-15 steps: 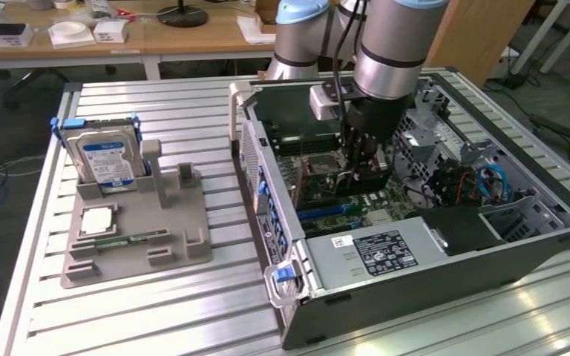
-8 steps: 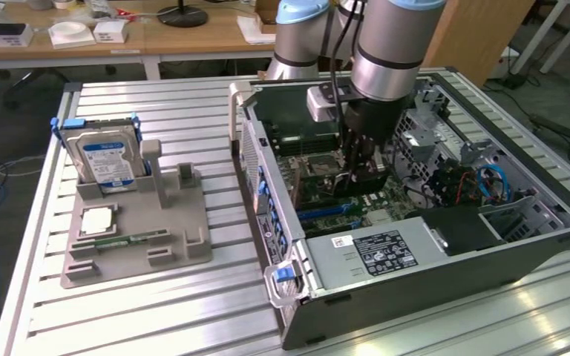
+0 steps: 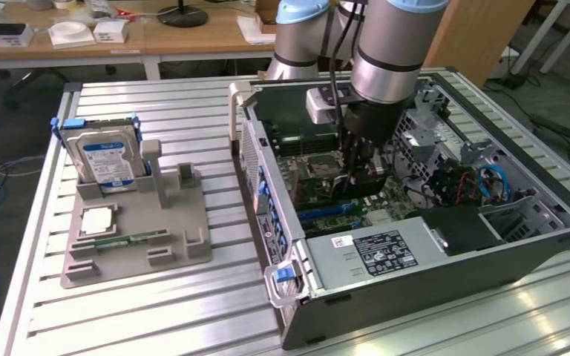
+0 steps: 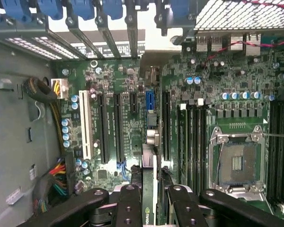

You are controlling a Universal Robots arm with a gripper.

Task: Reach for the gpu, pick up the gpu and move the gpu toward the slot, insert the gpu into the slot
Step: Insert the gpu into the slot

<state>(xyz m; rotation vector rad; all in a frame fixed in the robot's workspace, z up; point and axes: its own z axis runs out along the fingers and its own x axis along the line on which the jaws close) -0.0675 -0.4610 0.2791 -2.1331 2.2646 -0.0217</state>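
My gripper (image 3: 358, 176) is down inside the open computer case (image 3: 295, 245), over the green motherboard (image 3: 310, 189). It is shut on the gpu (image 3: 364, 187), a dark card hanging below the fingers. In the wrist view the gpu (image 4: 150, 189) runs edge-on as a thin sliver between my black fingers (image 4: 128, 204), with a logo near the pads. It lines up with the long blue slot (image 4: 150, 101), between two long black slots (image 4: 118, 125). I cannot tell whether its lower edge touches a slot.
The CPU socket (image 4: 239, 161) lies beside the card's line. A power supply (image 3: 384, 252) fills the case's near end and cables (image 3: 488, 182) crowd the exterior view's right. Outside, a grey fixture (image 3: 181, 252) holds a blue-labelled hard drive (image 3: 107, 159) and a memory stick (image 3: 127, 241).
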